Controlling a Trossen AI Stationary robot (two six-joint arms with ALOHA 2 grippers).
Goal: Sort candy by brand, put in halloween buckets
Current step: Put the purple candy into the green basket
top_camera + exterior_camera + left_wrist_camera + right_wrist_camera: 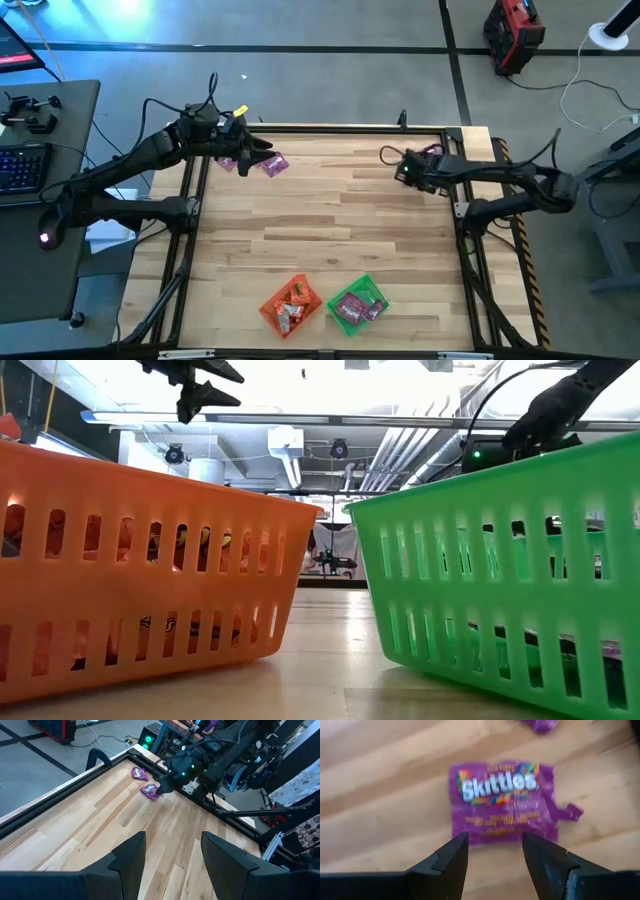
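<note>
The purple Skittles packet (502,800) lies flat and face-up on the table (330,230), at about 1 o'clock as seen from the bucket side, close to the far frame rail (330,128). The right gripper (492,837) hangs directly over it with its claw spread; the two fingers frame the packet's near edge and are not yet in contact. A second purple packet (540,724) lies just beyond the first. The probable faults begin with the packet itself. It is thin, glossy and lies flush on the wood, so fingers closing too high would skid across the foil, and fingers driven too low would scrape the boards. A torn tab projects from one side and could snag or tear further. A wide approach could also nudge the neighbouring packet toward the rail. The destination is judged to be the green bucket (335,300) at 6 o'clock, which already holds purple wrappers. The orange bucket (265,308) stands just beside it with orange-red wrappers inside, so an early release would place the candy in the wrong brand's container. Nothing lies on the boards between the packet and the buckets. The left gripper (262,158) waits at 11 o'clock, its claw likewise spread and empty, beside two more purple packets (275,165), well clear of the right arm's line of travel.
</note>
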